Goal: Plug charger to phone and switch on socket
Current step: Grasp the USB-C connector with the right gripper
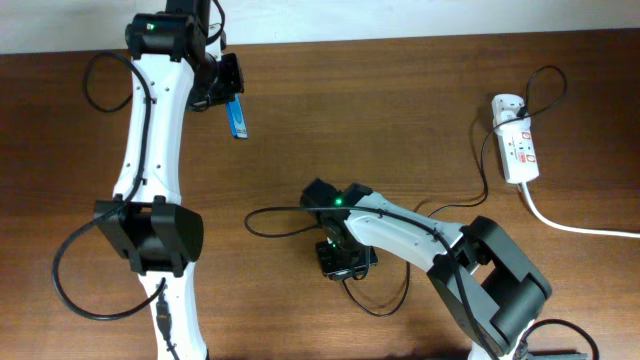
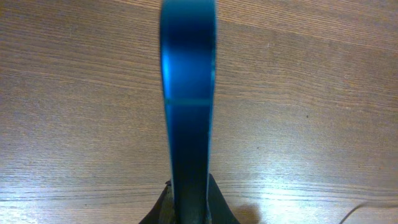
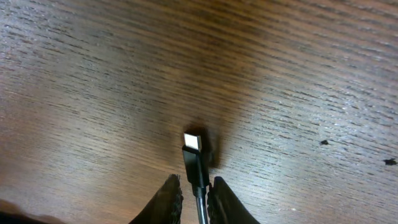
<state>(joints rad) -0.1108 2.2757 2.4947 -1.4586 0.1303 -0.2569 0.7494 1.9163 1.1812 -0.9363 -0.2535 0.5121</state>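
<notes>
My left gripper [image 2: 189, 208] is shut on the phone [image 2: 188, 93], which I see edge-on as a slim blue slab held over the wood. In the overhead view the phone [image 1: 237, 116] hangs from the left gripper [image 1: 226, 88] at the far left of the table. My right gripper [image 3: 194, 196] is part open around the charger, with its black plug and silver tip [image 3: 194, 152] sticking out just above the table. In the overhead view the right gripper [image 1: 345, 260] is mid-table. The thin black cable [image 1: 483, 175] runs to the white adapter [image 1: 506, 106] on the socket [image 1: 520, 152] at the far right.
The socket's thick white cord [image 1: 570, 226] runs off the right edge. Loops of black cable [image 1: 268, 230] lie on the wood around the right gripper. The left arm's body [image 1: 150, 160] stretches along the left side. The table [image 1: 400, 120] is dark wood.
</notes>
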